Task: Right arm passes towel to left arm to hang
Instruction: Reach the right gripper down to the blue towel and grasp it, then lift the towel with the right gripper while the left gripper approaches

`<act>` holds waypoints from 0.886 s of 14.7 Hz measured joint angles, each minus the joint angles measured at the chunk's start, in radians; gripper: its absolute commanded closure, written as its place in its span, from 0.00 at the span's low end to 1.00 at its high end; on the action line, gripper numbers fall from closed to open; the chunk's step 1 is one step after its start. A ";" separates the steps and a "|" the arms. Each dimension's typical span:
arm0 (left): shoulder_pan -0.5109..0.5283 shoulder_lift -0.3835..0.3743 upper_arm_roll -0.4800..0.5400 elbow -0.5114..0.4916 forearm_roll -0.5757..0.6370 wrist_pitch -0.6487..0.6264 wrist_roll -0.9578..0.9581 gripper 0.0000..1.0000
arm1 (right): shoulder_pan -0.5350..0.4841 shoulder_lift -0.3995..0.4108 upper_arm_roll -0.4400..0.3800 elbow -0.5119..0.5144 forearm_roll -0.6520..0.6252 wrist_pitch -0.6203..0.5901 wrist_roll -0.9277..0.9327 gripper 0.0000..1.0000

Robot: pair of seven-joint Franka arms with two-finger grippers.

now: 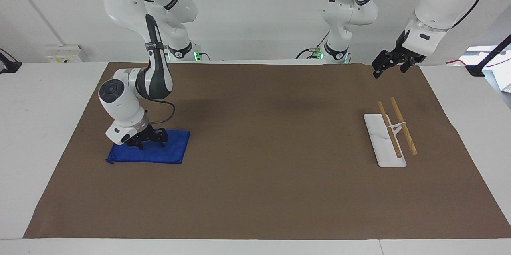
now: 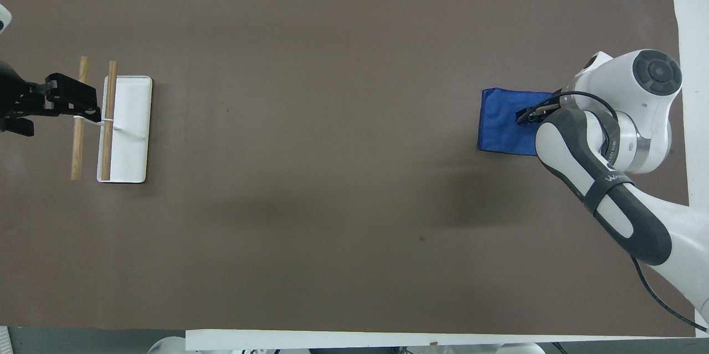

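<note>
- The towel [image 1: 169, 149] is a small blue cloth. It lies flat on the brown mat [image 1: 255, 191], toward the right arm's end of the table [image 1: 40, 127].
- One corner of the towel, a corner away from the robots, has a tiny tab that sticks out onto the mat.
- The right gripper [image 1: 149, 140] is black with a little blue light. It is down on the towel, on the part nearer to the robots, and it seems to touch the cloth.
- The pictures do not show how wide the right gripper's fingers stand, or whether they have hold of the cloth. The towel looks flat, with no part lifted.
- In the overhead view, the right arm [image 2: 604, 177] covers the end of the towel [image 2: 501, 121] nearest the table's end. Only the tip of the right gripper [image 2: 526, 116] peeks out there.
- A thin black cable loops at the right arm's wrist.
- The left gripper [image 1: 393, 63] is well apart from the towel, at the left arm's end of the table. It hangs up in the air, and its fingers are spread wide with nothing between them.
- The left arm [image 1: 435, 7] waits there.
- In the overhead view, the left gripper [image 2: 61, 100] is over the rack [image 2: 130, 138].
- The rack has a flat white base and two wooden bars held up side by side above it. It sits on the mat toward the left arm's end of the table.
- Nothing hangs on the bars.
</note>
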 measured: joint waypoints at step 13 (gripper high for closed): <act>0.081 -0.001 0.003 -0.006 0.003 -0.002 0.250 0.00 | 0.046 -0.029 0.047 0.244 0.020 -0.361 0.029 1.00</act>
